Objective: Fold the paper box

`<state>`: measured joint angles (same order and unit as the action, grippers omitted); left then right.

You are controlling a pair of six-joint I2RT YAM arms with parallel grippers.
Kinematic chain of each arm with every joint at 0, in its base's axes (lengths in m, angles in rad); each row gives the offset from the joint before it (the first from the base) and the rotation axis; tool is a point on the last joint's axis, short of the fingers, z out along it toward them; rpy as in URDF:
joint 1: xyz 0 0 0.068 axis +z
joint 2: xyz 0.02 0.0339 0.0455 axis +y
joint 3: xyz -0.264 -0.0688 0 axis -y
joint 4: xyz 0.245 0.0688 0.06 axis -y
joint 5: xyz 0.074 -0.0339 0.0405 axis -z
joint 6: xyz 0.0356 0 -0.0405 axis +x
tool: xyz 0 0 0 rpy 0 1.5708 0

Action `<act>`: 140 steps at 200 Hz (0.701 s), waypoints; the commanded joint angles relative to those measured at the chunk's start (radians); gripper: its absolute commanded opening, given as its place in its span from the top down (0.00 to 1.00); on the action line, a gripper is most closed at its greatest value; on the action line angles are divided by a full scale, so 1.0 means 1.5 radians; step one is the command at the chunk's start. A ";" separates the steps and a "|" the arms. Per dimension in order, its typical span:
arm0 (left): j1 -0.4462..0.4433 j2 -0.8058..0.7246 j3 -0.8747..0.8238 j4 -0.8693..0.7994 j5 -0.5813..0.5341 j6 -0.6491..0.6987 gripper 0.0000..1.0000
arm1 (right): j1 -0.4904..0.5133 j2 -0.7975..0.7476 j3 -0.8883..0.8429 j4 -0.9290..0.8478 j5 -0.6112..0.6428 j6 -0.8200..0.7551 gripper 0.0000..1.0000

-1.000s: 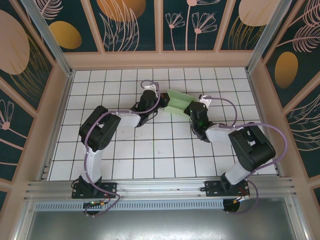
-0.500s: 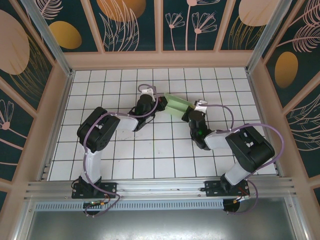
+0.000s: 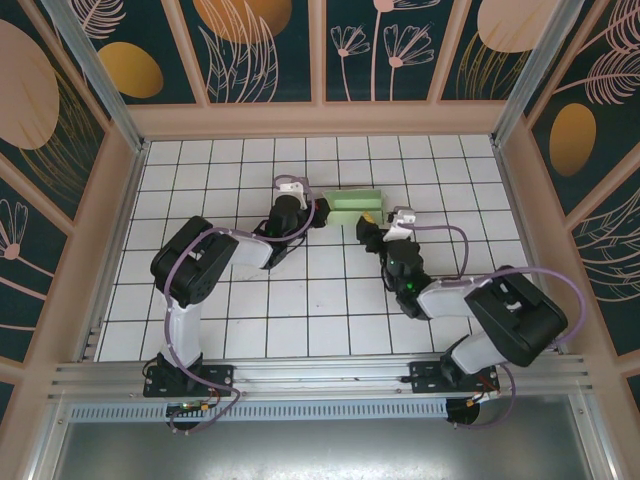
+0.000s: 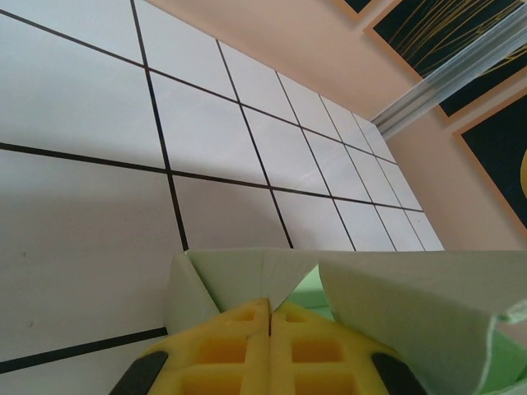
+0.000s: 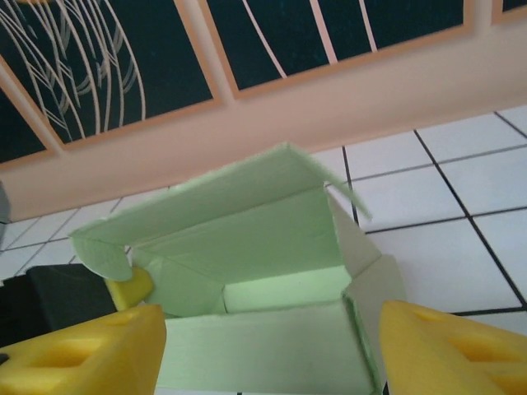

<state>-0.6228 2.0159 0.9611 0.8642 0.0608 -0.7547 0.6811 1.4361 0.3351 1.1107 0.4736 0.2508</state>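
The paper box (image 3: 354, 207) is a pale mint-green card tray with raised walls, lying on the tiled floor at the back middle. In the right wrist view the paper box (image 5: 272, 280) shows its open inside, with a long flap standing up at the back. My left gripper (image 3: 322, 213) sits at the box's left end. There its yellow fingers (image 4: 247, 329) are pressed together on an end flap of the paper box (image 4: 247, 271). My right gripper (image 3: 368, 230) stands open just in front of the box's right end, its yellow fingers (image 5: 90, 354) spread wide and holding nothing.
The white tiled floor (image 3: 300, 300) is ringed by a peach wall (image 3: 320, 120) at the back and by side walls. Aluminium posts (image 3: 535, 70) stand in the back corners. The arm bases are fixed to the rail (image 3: 320, 375) at the near edge.
My right gripper has opened, let go of the box and drawn back toward the near side. The box has swung round to lie square with the tiles, its left end still in my left gripper.
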 commanded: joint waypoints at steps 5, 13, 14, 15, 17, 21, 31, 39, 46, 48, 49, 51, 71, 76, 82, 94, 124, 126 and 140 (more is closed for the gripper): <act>-0.002 -0.009 -0.016 -0.018 -0.006 0.028 1.00 | 0.006 -0.072 -0.034 0.060 0.023 -0.033 0.29; -0.001 -0.009 -0.016 -0.017 -0.007 0.033 1.00 | 0.005 -0.096 -0.040 0.053 0.027 -0.037 0.29; -0.002 -0.010 -0.016 -0.016 -0.008 0.034 1.00 | 0.005 -0.099 -0.040 0.050 0.028 -0.037 0.29; -0.001 -0.011 -0.016 -0.016 -0.007 0.034 1.00 | 0.004 -0.103 -0.040 0.047 0.028 -0.037 0.29; -0.002 -0.011 -0.018 -0.016 -0.006 0.036 1.00 | 0.004 -0.109 -0.039 0.043 0.028 -0.039 0.29; -0.001 -0.012 -0.018 -0.016 -0.006 0.039 1.00 | 0.004 -0.122 -0.037 0.032 0.032 -0.041 0.28; -0.002 -0.013 -0.018 -0.016 -0.006 0.047 1.00 | 0.001 -0.153 -0.032 0.008 0.032 -0.041 0.28; -0.001 -0.016 -0.019 -0.015 -0.006 0.056 1.00 | -0.008 -0.174 -0.020 -0.032 0.025 -0.027 0.28; -0.001 -0.019 -0.021 -0.013 -0.008 0.064 1.00 | -0.023 -0.190 0.004 -0.097 0.014 -0.001 0.28; -0.001 -0.019 -0.022 -0.013 -0.009 0.067 1.00 | -0.027 -0.194 0.013 -0.117 0.012 0.009 0.28; -0.002 -0.019 -0.022 -0.013 -0.008 0.068 1.00 | -0.030 -0.196 0.017 -0.125 0.010 0.014 0.28; -0.002 -0.020 -0.023 -0.013 -0.009 0.071 1.00 | -0.036 -0.198 0.025 -0.147 0.005 0.022 0.28; -0.004 -0.030 -0.037 0.002 -0.022 0.105 1.00 | -0.096 -0.200 0.104 -0.309 -0.067 0.110 0.28; -0.005 -0.033 -0.041 0.007 -0.026 0.113 1.00 | -0.122 -0.196 0.126 -0.347 -0.087 0.137 0.29; -0.007 -0.035 -0.044 0.010 -0.028 0.123 1.00 | -0.142 -0.188 0.148 -0.386 -0.112 0.162 0.29; -0.010 -0.038 -0.049 0.018 -0.033 0.143 1.00 | -0.169 -0.168 0.184 -0.435 -0.146 0.190 0.29; -0.028 -0.041 -0.061 0.043 -0.045 0.194 1.00 | -0.185 -0.101 0.267 -0.507 -0.179 0.192 0.29; -0.029 -0.041 -0.062 0.044 -0.045 0.197 1.00 | -0.185 -0.096 0.271 -0.509 -0.180 0.192 0.29; -0.038 -0.042 -0.068 0.054 -0.053 0.218 1.00 | -0.185 -0.065 0.292 -0.516 -0.197 0.191 0.29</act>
<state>-0.6544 1.9789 0.8845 0.9100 0.0128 -0.5236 0.4065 1.2736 0.7136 0.4660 0.2546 0.4950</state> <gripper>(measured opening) 0.041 0.706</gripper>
